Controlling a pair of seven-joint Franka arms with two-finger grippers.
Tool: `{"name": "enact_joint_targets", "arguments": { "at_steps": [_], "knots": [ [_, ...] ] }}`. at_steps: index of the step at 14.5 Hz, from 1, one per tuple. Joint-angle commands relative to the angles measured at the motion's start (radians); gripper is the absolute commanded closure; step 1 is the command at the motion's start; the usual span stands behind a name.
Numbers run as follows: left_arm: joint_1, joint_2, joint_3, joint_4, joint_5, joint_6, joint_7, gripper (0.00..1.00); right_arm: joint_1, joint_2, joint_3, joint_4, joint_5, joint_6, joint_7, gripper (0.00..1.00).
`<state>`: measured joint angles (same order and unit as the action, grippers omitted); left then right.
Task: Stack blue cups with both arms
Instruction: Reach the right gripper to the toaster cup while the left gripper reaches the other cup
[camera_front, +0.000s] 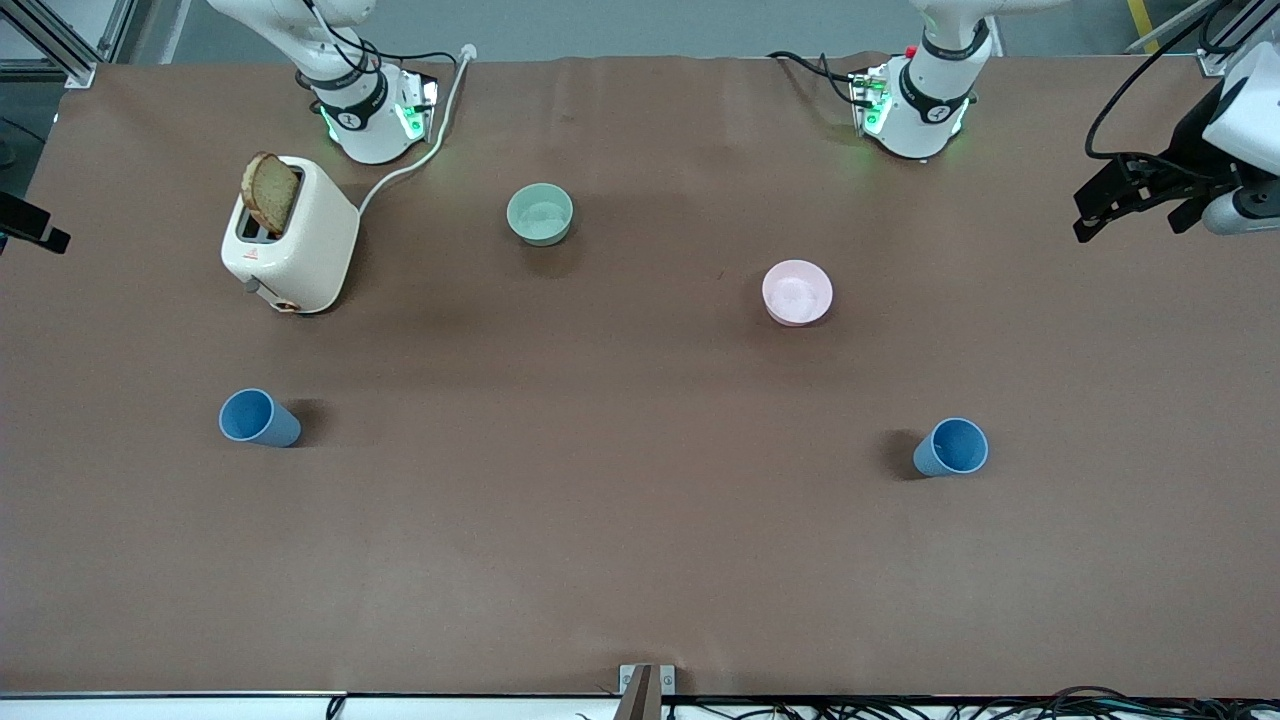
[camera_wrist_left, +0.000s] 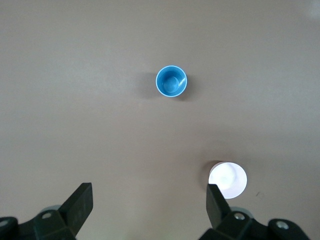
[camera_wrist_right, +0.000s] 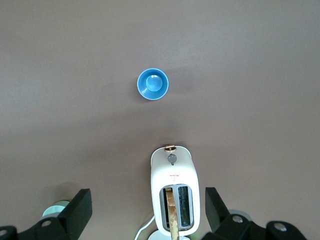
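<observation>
A brown-covered bench (camera_front: 640, 560) carries two small matte-blue tapered plastic cups, both upright and empty and well apart: one blue cup (camera_front: 257, 417) toward the right arm's end, the other blue cup (camera_front: 953, 447) toward the left arm's end. Farther from the front camera sit an empty pale green bowl (camera_front: 540, 214), an empty pink bowl (camera_front: 797, 292), and a white toaster (camera_front: 290, 234) with a slice of brown bread (camera_front: 269, 192) standing in one slot. The left gripper (camera_wrist_left: 148, 202) and right gripper (camera_wrist_right: 148, 206) wait high over the bench, jaws wide and holding nothing.

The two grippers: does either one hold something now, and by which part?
Nothing is held. The left gripper and right gripper are both open, high over the table; both blue cups stand untouched.
</observation>
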<state>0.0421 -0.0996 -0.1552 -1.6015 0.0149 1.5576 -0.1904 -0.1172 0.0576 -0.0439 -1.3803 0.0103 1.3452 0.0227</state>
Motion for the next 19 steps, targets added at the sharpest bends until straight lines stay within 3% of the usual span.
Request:
{"name": "enact_joint_targets", "arguments": {
  "at_steps": [1,3,7,10,14,17,19],
  "knots": [
    [-0.001,0.014,0.003,0.026,0.000,-0.021,0.022,0.00,-0.001,-0.025,-0.001,-0.026,0.008,0.006,-0.017,0.00],
    [0.025,0.029,0.003,0.028,0.000,-0.014,0.032,0.00,0.002,-0.025,0.001,-0.028,0.008,0.005,-0.015,0.00],
    [0.058,0.208,0.003,0.020,-0.009,0.105,0.071,0.00,0.001,-0.025,-0.001,-0.028,0.008,0.005,-0.017,0.00],
    [0.064,0.303,0.003,-0.038,0.000,0.250,0.074,0.00,-0.001,-0.016,-0.001,-0.028,0.005,0.011,-0.023,0.00],
    [0.068,0.389,0.003,-0.170,0.010,0.543,0.074,0.00,-0.007,-0.002,-0.004,-0.034,0.008,0.060,-0.038,0.00],
    [0.070,0.472,0.002,-0.169,0.052,0.616,0.071,0.00,-0.013,0.037,-0.005,-0.040,0.008,0.098,-0.085,0.00],
    [0.068,0.521,0.002,-0.164,0.053,0.662,0.052,0.08,-0.016,0.062,-0.010,-0.090,0.008,0.173,-0.104,0.00]
  ]
}}
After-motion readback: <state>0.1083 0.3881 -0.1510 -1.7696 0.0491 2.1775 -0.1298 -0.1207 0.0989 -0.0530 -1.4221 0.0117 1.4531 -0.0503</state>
